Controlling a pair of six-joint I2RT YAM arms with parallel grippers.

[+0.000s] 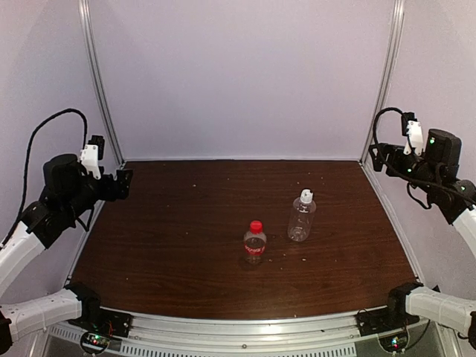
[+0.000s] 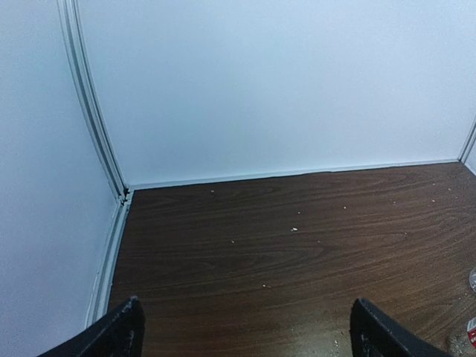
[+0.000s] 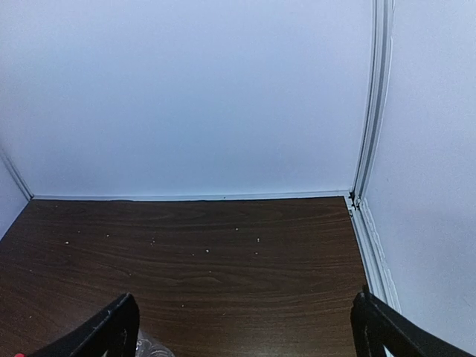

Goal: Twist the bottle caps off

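Observation:
In the top view, a small slim clear bottle (image 1: 255, 244) with a red label stands upright near the table's middle, its bright red cap (image 1: 256, 225) on it. A wider, taller unlabelled clear bottle (image 1: 301, 220) stands upright just to its right and farther back, with a white cap (image 1: 306, 196) on top. My left gripper (image 1: 123, 183) is open and empty, raised at the far left, well away from the bottles. My right gripper (image 1: 376, 153) is open and empty, raised at the far right. Both wrist views show wide-apart fingertips (image 2: 131, 316) (image 3: 123, 316) over bare table.
The dark wood table (image 1: 186, 223) is boxed in by white walls at the back and sides, with metal corner posts (image 1: 97, 82). Small crumbs (image 2: 294, 229) dot the surface. A bit of clear plastic (image 3: 151, 347) shows at the bottom edge of the right wrist view.

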